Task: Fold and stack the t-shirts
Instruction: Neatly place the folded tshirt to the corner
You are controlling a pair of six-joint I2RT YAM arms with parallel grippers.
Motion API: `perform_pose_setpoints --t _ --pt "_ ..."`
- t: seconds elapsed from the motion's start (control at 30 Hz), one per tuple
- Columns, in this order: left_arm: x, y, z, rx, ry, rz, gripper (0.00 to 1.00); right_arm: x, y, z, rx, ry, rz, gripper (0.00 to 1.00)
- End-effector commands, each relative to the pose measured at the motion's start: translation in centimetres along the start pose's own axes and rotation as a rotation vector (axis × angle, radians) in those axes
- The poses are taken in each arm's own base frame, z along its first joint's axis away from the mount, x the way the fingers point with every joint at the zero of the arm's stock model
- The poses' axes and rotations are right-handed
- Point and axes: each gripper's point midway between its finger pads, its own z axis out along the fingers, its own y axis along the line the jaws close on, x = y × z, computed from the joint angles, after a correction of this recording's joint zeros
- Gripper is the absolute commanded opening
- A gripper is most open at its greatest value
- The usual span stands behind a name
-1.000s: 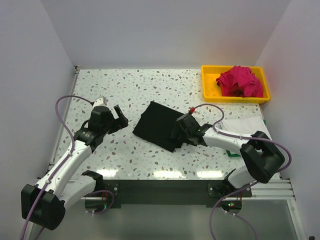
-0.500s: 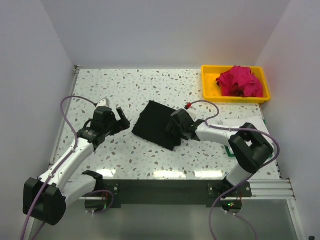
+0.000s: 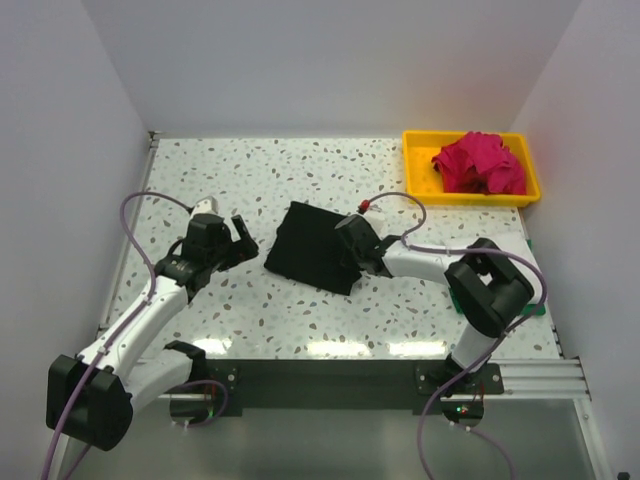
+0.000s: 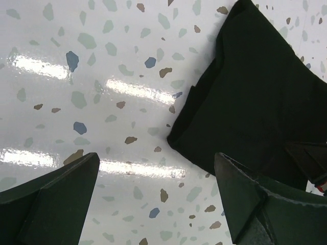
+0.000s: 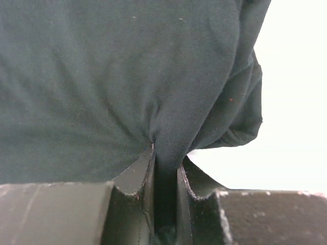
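A white speckled tabletop point(image 3: 300, 170) lies between plain pale walls point(image 3: 300, 60), glossy enough to throw back strips of light along its near edge. The left arm reaches forward from its base with the elbow low. The left end effector point(image 3: 238, 235) hovers over bare tabletop with its fingers spread as wide as they go and nothing between them. Just ahead of it and to its right lies the near corner of a flat, folded black cloth t-shirt point(image 3: 310, 248). The right arm bends sharply at the elbow and runs its forearm low across the tabletop. The right end effector point(image 5: 166, 161) has its fingers drawn almost together on a pinched fold at that shirt's edge. Well behind it, in the far corner, a rectangular yellow plastic tray point(image 3: 420, 185) holds a crumpled magenta cloth t-shirt point(image 3: 480, 165). Close behind its forearm shows what looks like white cloth point(image 3: 495, 247), mostly hidden.
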Motion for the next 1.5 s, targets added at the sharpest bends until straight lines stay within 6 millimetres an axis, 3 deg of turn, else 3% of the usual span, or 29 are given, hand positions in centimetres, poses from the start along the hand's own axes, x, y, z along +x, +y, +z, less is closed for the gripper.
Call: perform_pose_setpoints --t 0.0,0.1,0.2,0.3,0.4,0.43,0.5,0.77,1.1,1.47 --pt "-1.1 0.4 0.3 -0.019 -0.045 0.016 1.00 -0.6 -5.2 -1.8 0.167 0.003 -0.311 0.00" --pt "-1.1 0.5 0.4 -0.021 -0.045 0.012 1.00 -2.8 -8.1 -3.7 0.226 0.035 -0.392 0.00" --pt "-0.8 0.3 0.5 -0.005 -0.040 0.003 1.00 -2.9 -10.2 -5.4 0.192 0.172 -0.448 0.00" --pt "-0.5 0.3 0.7 0.002 -0.031 0.005 1.00 -5.8 -12.8 -7.4 0.270 0.182 -0.521 0.00" --pt "-0.1 0.5 0.9 -0.006 -0.018 0.013 1.00 -7.8 -13.9 -9.3 0.314 0.235 -0.596 0.00" --pt "-0.1 0.5 1.0 -0.008 -0.018 0.014 1.00 -9.0 -13.5 -10.0 0.311 0.231 -0.613 0.00" --pt "0.1 0.8 1.2 -0.014 -0.014 0.016 1.00 -9.5 -15.2 -11.4 0.403 0.279 -0.676 0.00" --pt "0.8 1.3 1.8 -0.037 0.014 0.023 1.00 -12.4 -18.9 -16.2 0.673 0.367 -0.802 0.00" --pt "0.5 1.4 1.6 -0.035 0.004 0.026 1.00 -16.6 -21.1 -20.7 0.865 0.287 -0.935 0.00" --pt "0.8 1.6 2.2 -0.042 0.019 0.026 1.00 -19.5 -19.5 -24.0 0.725 0.077 -0.955 0.00"
